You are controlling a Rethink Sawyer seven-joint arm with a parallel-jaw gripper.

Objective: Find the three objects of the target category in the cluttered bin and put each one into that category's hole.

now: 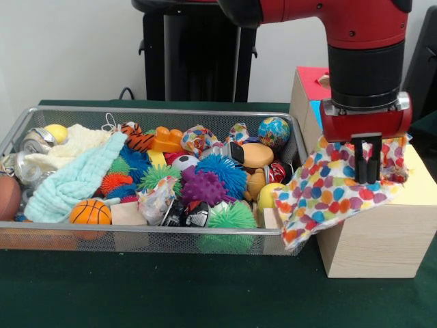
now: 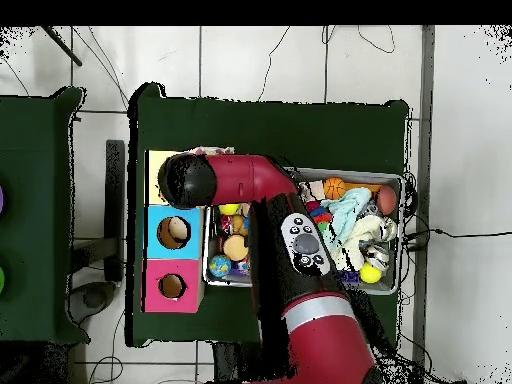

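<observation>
Front view: the tool (image 1: 369, 158) hangs over the yellow-topped box (image 1: 382, 229), its fingers closed on a dotted cloth (image 1: 334, 188) pinched near the top hem; the cloth drapes down over the box's left edge and touches the right rim of the bin (image 1: 157, 113). Step in hand looks like delivery of one cloth: it is out of the bin and at the box but not yet in. The hole itself is hidden here behind cloth and tool, so the next move likely calls for centring over the opening, lowering so the hanging fabric feeds in rather than catching on the box edge, then releasing. The bin sits on the green counter (image 1: 171, 290) and is full: a mint-green towel (image 1: 75, 181), a cream knitted cloth (image 1: 72, 143), a small basketball (image 1: 90, 212), spiky balls, a globe ball (image 1: 274, 131), a crushed can (image 1: 37, 140). Two dotted bundles (image 1: 198, 139) at the back may be the other cloths, hard to confirm. Overhead view: the arm (image 2: 300, 270) covers the middle of the bin (image 2: 398, 235) and the tool is hidden under the wrist, which sits over the yellow box's top (image 2: 153, 165), its hole out of sight. The blue-topped box (image 2: 175, 232) and red-topped box (image 2: 172, 286) show open round holes, contents not discernible.
</observation>
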